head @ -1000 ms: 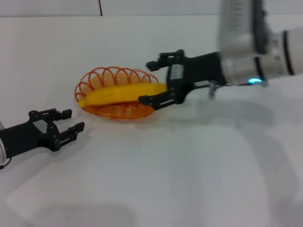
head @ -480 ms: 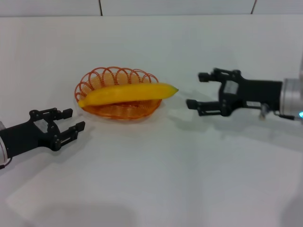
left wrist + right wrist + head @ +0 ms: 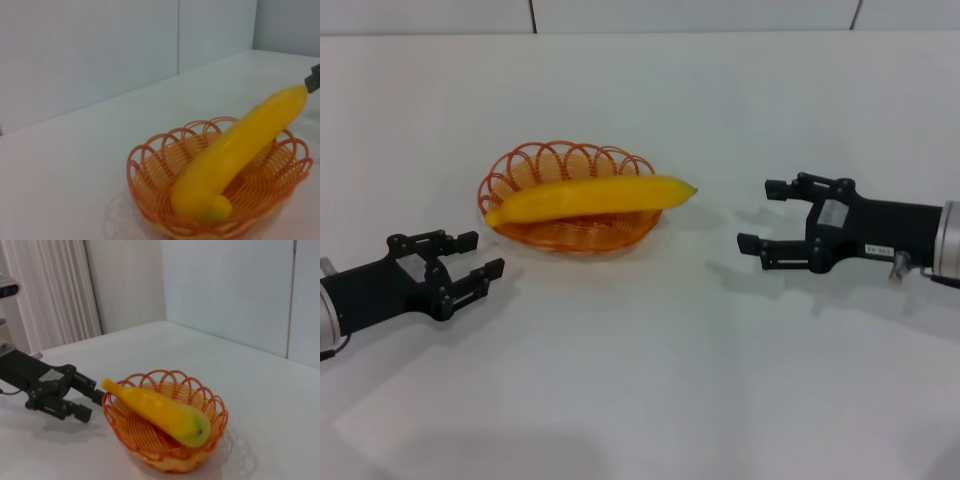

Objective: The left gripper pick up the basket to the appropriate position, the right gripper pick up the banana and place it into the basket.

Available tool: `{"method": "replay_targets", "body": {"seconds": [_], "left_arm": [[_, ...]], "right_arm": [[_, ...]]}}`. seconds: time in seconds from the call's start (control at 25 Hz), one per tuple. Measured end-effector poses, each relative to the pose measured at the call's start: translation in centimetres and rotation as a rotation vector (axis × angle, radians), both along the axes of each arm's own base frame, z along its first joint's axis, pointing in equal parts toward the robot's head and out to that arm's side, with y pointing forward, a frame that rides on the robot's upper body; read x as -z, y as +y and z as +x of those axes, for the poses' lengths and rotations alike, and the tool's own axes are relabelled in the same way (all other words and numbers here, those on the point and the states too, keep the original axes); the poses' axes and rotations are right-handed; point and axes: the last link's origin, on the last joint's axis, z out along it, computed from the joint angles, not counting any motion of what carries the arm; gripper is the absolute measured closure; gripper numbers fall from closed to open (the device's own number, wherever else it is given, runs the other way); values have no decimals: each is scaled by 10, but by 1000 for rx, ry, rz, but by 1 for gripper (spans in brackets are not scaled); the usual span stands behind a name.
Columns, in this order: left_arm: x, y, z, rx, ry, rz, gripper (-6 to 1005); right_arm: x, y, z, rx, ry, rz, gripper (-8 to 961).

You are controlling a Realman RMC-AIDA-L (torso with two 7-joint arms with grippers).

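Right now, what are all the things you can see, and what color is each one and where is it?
banana: one, bright yellow, lying across the basket, ends sticking out past the rim.
basket: one, orange wire, on the table, between the two grippers.
table: one, white, under everything.
left gripper: one, black, fingers open, near the basket's left side, empty.
right gripper: one, black with a white label, fingers open, to the right of the banana, empty.

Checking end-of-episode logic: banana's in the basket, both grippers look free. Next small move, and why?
Probably just draw the right gripper further back to park. The banana already lies across the basket, its tips overhanging the rim; both grippers are open and clear of it, the left gripper idle beside the basket.
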Motion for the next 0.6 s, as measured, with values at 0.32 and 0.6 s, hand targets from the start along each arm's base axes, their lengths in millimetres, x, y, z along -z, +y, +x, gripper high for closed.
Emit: {"method": "replay_targets", "body": {"seconds": [0.32,0.6], "left_arm": [[1,0,1,3,-3,-2,498],[0,0,1,3,-2,-1,499]], "right_arm": [[5,-5,3,-5,14,11,48],[6,-6,3,-17,34,34,48]]}}
